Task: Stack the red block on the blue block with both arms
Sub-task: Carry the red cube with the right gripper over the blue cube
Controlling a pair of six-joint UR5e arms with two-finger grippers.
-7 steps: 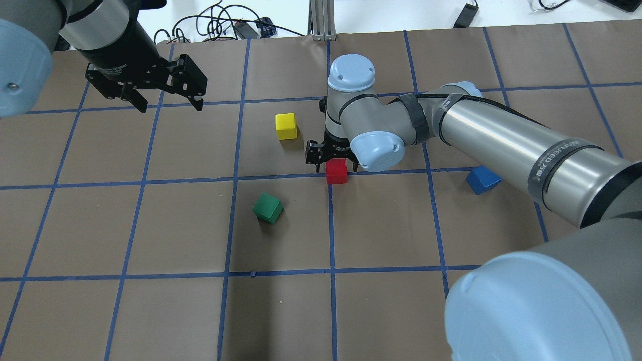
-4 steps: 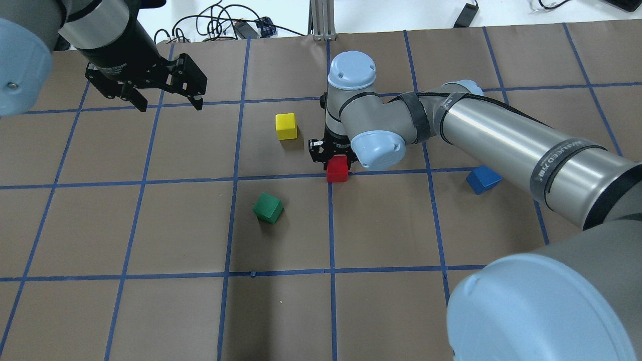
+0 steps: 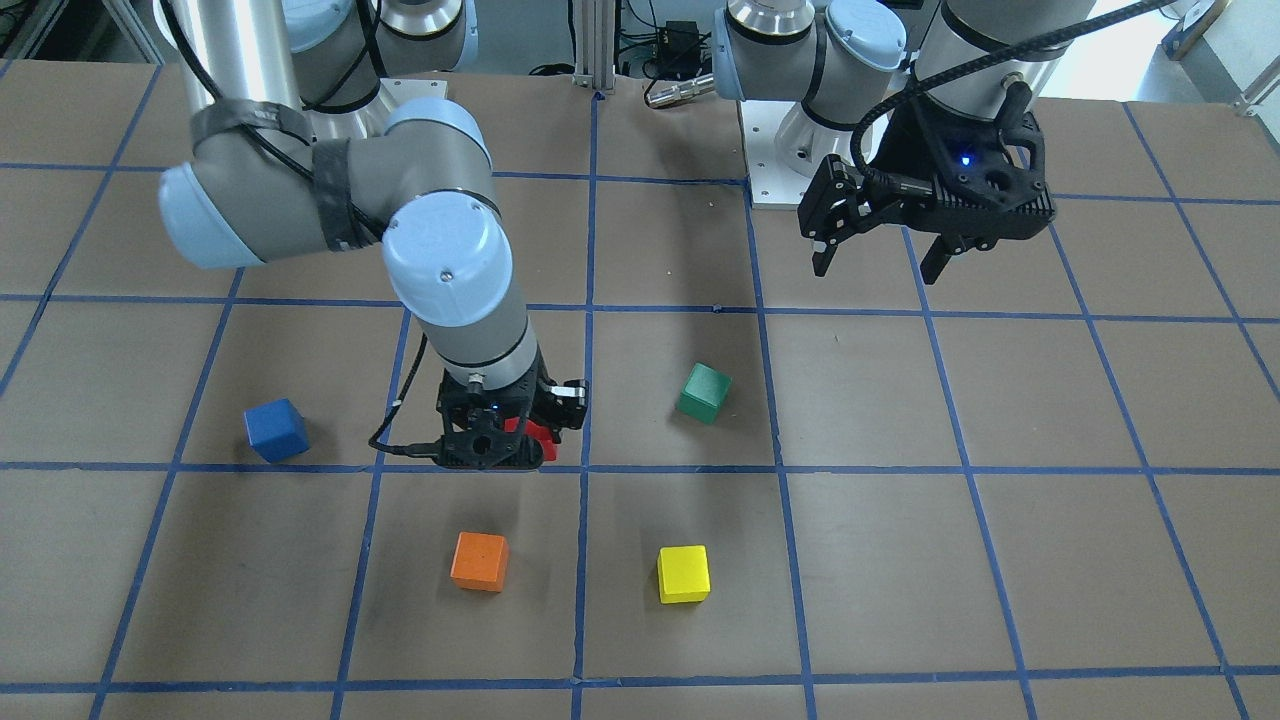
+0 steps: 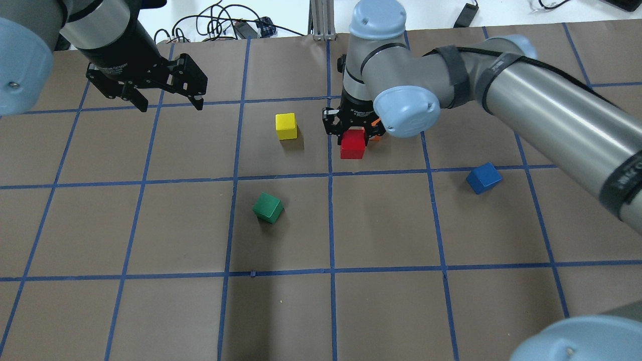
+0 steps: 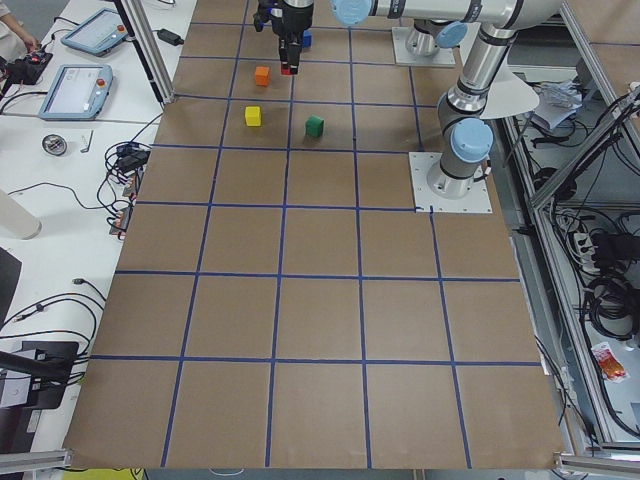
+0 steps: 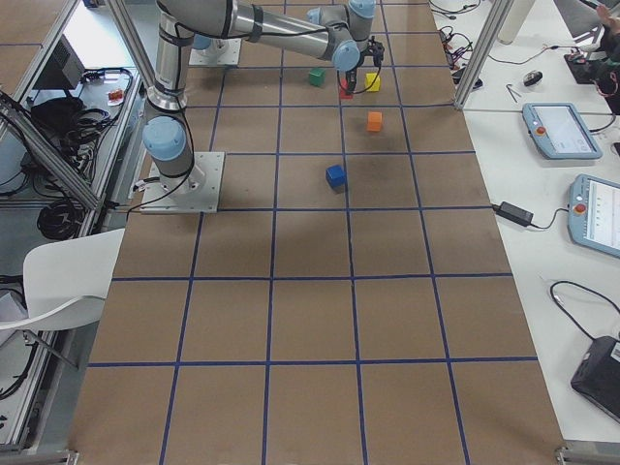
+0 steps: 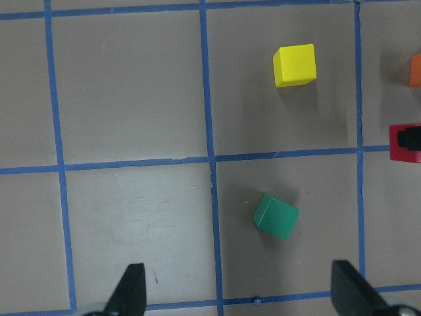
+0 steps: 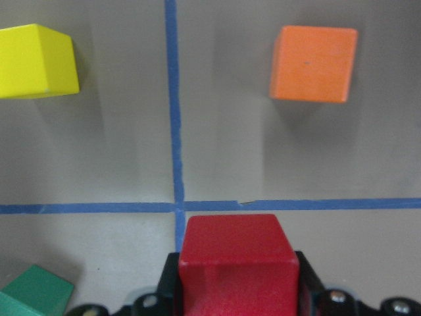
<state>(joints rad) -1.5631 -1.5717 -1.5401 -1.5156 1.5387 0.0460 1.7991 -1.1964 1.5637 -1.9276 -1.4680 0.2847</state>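
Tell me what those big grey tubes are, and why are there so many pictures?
They are the robot's right arm and left arm, each ending in a black two-finger gripper. The pictures show one moment from six cameras: one above and behind the robot, one facing it, one at each table end, one on each wrist. On the brown table lie a blue block, a green block, a yellow block and an orange block. The right gripper is shut on the red block. The left gripper hangs open and empty.

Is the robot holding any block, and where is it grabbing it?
Yes. The right gripper pinches the red block by two opposite side faces. The left gripper is open and holds nothing.
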